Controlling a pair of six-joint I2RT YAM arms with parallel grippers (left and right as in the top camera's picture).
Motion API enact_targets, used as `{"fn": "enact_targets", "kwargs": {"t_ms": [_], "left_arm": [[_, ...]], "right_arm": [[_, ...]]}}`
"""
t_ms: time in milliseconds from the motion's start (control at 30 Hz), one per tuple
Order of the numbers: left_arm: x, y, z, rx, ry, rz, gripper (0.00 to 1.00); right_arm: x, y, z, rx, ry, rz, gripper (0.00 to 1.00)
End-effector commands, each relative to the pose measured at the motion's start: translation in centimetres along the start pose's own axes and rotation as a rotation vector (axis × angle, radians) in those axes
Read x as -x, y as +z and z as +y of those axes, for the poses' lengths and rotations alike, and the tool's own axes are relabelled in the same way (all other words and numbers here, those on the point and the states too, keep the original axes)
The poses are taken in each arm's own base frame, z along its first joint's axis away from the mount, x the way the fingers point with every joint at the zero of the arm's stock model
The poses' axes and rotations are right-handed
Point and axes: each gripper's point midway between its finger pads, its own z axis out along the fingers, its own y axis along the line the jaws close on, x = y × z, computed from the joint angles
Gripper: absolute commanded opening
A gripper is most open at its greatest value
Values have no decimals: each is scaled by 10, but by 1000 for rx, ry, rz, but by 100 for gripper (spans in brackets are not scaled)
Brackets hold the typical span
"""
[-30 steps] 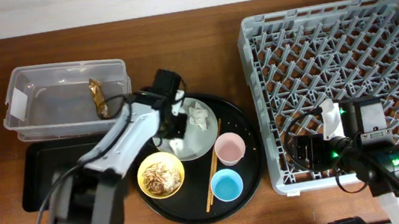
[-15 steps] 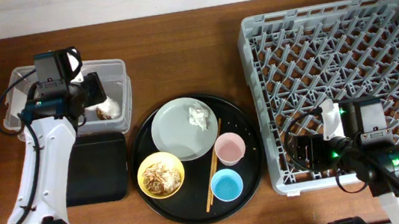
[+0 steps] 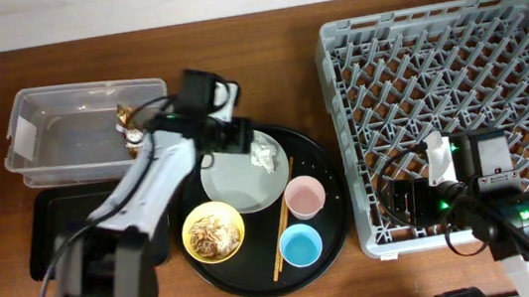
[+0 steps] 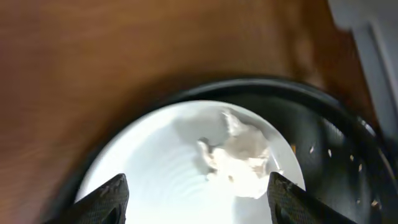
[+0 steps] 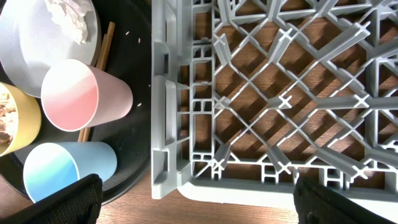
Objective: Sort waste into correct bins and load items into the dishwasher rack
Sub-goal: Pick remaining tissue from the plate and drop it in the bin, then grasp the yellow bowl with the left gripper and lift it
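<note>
Now the left gripper [image 4: 198, 194] swings back from the clear tub [image 3: 64, 141], where the wrapper [image 3: 127, 124] lies, and hangs empty, jaws spread wide over the plate [image 4: 149, 180], white tissue [image 4: 239, 158] just ahead between them, next for binning.

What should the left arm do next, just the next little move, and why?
Probably lower the left gripper onto the white tissue and shut it. In the left wrist view its fingers stand wide open above the grey-green plate, and the tissue lies loose on the plate just ahead of them, not yet gripped. It is waste, so it likely has to come off the plate first.
</note>
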Motion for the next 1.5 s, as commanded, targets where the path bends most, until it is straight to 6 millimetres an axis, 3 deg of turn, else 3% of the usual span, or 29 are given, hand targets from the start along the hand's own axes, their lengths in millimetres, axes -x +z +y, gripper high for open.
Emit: {"fn": "enact_targets", "kwargs": {"t_ms": [0, 100, 167, 233, 267, 300, 333, 433, 467, 500, 567, 633, 667, 700, 767, 833, 933, 967, 1000, 1067, 1200, 1267, 1333, 1400, 1467], "left_arm": [[-10, 29, -27, -40, 58, 45, 72], [-24, 51, -31, -2, 89, 90, 62], [-29, 53, -29, 17, 92, 104, 35], [-28, 53, -29, 17, 92, 104, 28], [-29, 53, -29, 17, 92, 105, 20], [-30, 53, -29, 18, 91, 112, 2], [-31, 53, -29, 18, 91, 115, 0], [-22, 41, -25, 38, 87, 93, 0], [-14, 31, -21, 52, 80, 70, 0], [3, 7, -9, 100, 65, 19, 0], [31, -45, 31, 226, 8, -106, 0], [46, -93, 78, 353, -71, -208, 0], [48, -123, 123, 451, -155, -260, 0], [46, -134, 152, 500, -211, -278, 0], [39, -143, 184, 539, -279, -284, 1], [31, -149, 208, 567, -339, -281, 16], [25, -149, 219, 580, -362, -268, 48], [25, -148, 218, 574, -361, -269, 58], [25, -148, 218, 573, -361, -268, 59], [22, -147, 197, 501, -341, -244, 59], [2, -133, 118, 292, -284, -116, 59], [-29, -113, 65, 184, -225, 48, 59], [-55, -98, 24, 149, -181, 153, 58], [-81, -82, -3, 127, -104, 228, 58], [-107, -71, -18, 126, -102, 296, 58]], "right_arm": [[6, -5, 1, -4, -3, -22, 99], [6, -5, 1, -4, -3, -22, 99], [5, -5, 1, -5, -3, -21, 99], [5, -5, 1, -5, -3, -19, 99], [5, -5, 1, -5, -2, -18, 99], [5, -5, 1, -5, -2, -18, 99], [5, -5, 1, -5, -3, -18, 99], [4, -5, 1, -5, -2, -15, 99], [4, -5, 1, -5, -2, -15, 99], [4, -5, 1, -5, -2, -15, 99], [4, -5, 1, -6, -2, -14, 99], [4, -5, 1, -6, -2, -14, 99], [4, -5, 1, -5, -2, -15, 99], [4, -5, 1, -5, -2, -15, 99], [4, -5, 1, -5, -2, -15, 99], [4, -5, 1, -5, -2, -15, 99], [4, -5, 1, -5, -2, -15, 99], [4, -5, 1, -5, -2, -15, 99], [4, -5, 1, -5, -2, -15, 99], [4, -5, 1, -5, -2, -15, 99], [4, -5, 1, -5, -2, -15, 99], [4, -5, 1, -6, -2, -14, 98], [4, -5, 1, -6, -2, -14, 99], [3, -5, 1, -5, -2, -13, 99], [2, -5, 1, -6, -1, -8, 99]]}}
